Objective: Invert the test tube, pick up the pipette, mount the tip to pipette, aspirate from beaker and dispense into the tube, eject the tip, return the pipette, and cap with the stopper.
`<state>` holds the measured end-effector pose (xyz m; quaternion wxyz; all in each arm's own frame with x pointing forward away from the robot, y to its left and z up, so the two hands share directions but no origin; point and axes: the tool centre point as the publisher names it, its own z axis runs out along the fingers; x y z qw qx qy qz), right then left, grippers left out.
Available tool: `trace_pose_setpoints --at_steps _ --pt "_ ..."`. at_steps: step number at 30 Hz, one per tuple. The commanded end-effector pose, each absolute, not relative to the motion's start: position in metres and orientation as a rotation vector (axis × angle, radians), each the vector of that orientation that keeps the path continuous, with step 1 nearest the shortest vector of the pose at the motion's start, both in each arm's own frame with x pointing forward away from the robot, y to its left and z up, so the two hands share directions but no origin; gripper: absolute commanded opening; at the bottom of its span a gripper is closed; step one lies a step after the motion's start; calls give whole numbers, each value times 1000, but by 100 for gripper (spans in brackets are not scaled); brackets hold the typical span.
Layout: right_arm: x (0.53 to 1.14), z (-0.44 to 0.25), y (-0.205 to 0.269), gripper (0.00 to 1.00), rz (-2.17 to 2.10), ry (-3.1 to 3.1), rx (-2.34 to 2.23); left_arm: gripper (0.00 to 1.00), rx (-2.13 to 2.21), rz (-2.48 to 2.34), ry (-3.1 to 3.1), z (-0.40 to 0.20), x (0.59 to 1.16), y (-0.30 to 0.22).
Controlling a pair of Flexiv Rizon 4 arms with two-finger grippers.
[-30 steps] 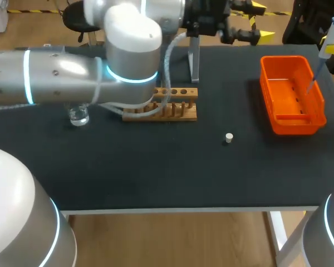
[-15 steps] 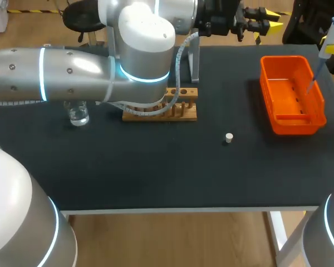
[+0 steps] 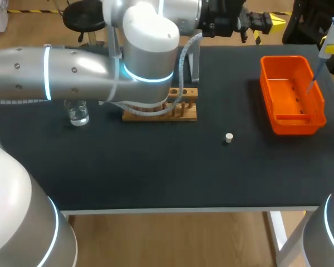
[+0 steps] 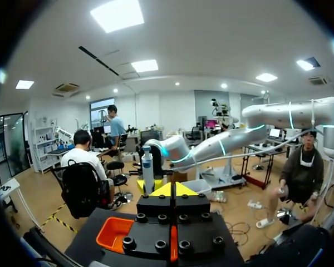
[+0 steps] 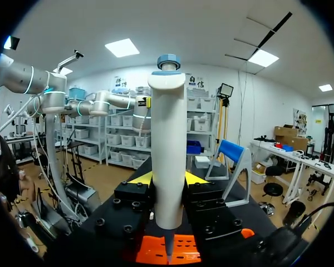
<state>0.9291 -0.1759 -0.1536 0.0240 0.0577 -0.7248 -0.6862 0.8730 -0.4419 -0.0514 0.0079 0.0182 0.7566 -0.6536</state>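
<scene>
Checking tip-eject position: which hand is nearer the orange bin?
Right. The right hand, holding the pipette, hangs over the orange bin; the left hand is beside its far corner, not over it.

- The table (image 3: 156, 172) had a black top.
- A clear beaker (image 3: 78, 114) stood at its left rear.
- A wooden rack (image 3: 183, 113) sat to the right of the beaker.
- A small white stopper (image 3: 229, 138) lay alone, nearer the front.
- An orange bin (image 3: 294, 121) rested at the right.
</scene>
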Motion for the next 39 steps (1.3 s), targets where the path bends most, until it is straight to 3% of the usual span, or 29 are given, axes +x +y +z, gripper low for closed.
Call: trace_pose_setpoints --at_steps 1,17,39 --pt "928 -152 -175 0 -2120 -2249 178 0 45 -2035 2368 -51 877 -474" --pt "928 -152 -175 0 -2120 -2249 178 0 104 -2044 2266 -40 886 -533" --pt "928 -152 -175 0 -2120 -2249 178 0 38 -2102 2190 -46 896 -561"
